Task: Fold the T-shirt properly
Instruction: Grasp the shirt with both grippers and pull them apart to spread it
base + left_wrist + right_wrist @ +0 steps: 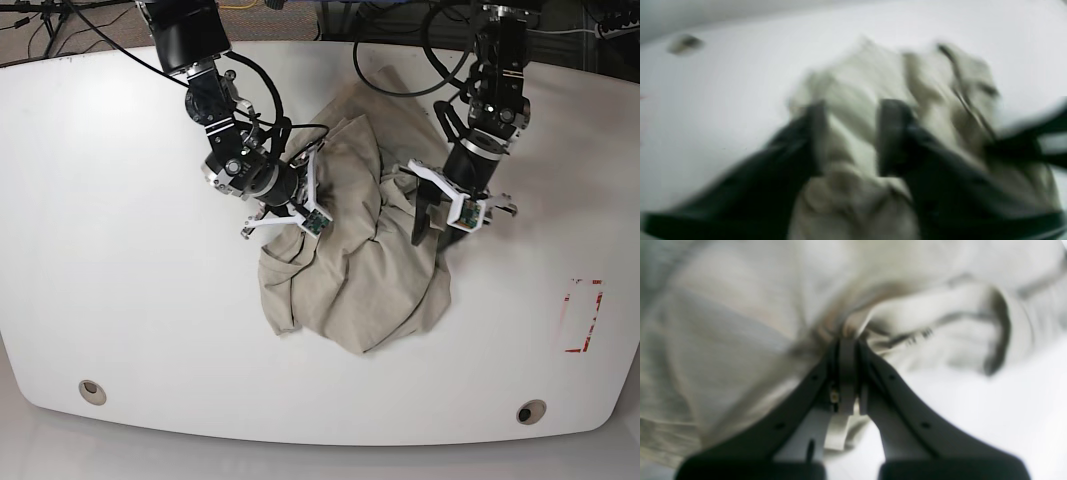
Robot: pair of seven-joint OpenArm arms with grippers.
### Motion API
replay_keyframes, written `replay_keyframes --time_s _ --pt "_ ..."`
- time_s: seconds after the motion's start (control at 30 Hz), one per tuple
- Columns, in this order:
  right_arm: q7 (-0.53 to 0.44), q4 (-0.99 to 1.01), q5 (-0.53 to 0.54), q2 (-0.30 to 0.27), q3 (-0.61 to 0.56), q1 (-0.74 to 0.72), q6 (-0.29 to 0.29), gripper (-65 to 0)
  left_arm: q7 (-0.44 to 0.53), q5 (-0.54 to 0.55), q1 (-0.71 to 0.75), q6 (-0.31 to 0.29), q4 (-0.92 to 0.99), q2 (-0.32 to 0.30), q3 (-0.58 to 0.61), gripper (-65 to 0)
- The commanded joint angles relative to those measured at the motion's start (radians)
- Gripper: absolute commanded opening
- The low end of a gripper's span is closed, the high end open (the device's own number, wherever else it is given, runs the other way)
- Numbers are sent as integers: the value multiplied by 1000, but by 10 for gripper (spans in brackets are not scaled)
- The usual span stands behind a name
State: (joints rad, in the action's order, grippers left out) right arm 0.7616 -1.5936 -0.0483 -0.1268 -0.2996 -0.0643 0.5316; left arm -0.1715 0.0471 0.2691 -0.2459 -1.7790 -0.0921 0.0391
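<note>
The beige T-shirt (350,270) lies crumpled in a heap in the middle of the white table (120,300). My right gripper (300,205), on the left of the base view, is shut on a pinched fold of the T-shirt (740,306) at the heap's left edge; the right wrist view shows its tips (848,340) closed on cloth. My left gripper (430,225) is at the heap's right edge. In the blurred left wrist view its fingers (893,133) stand apart, tips (855,110) astride a bunch of the T-shirt (867,76).
A red tape mark (582,317) is on the table at the right. Two round holes (92,391) (530,411) sit near the front edge. Cables (390,85) trail from the arms at the back. Bare table surrounds the heap.
</note>
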Motion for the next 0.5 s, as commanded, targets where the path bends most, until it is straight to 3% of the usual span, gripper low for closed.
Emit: replay_keyframes --time_s 0.0,0.1,0.3,0.47 --pt "-33 -14 13 -14 30 -17 0 -650 28 11 12 0 -58 1 -2 -633" --pt "-105 3 43 -54 126 2 -1 -650 38 24 105 -8 -142 11 1 -650" --pt "-154 18 92 -98 241 7 0 -650 40 42 183 -6 -185 12 2 -566" --pt "-136 14 81 -98 297 -33 10 -650 91 70 229 -11 -173 -19 -4 -485"
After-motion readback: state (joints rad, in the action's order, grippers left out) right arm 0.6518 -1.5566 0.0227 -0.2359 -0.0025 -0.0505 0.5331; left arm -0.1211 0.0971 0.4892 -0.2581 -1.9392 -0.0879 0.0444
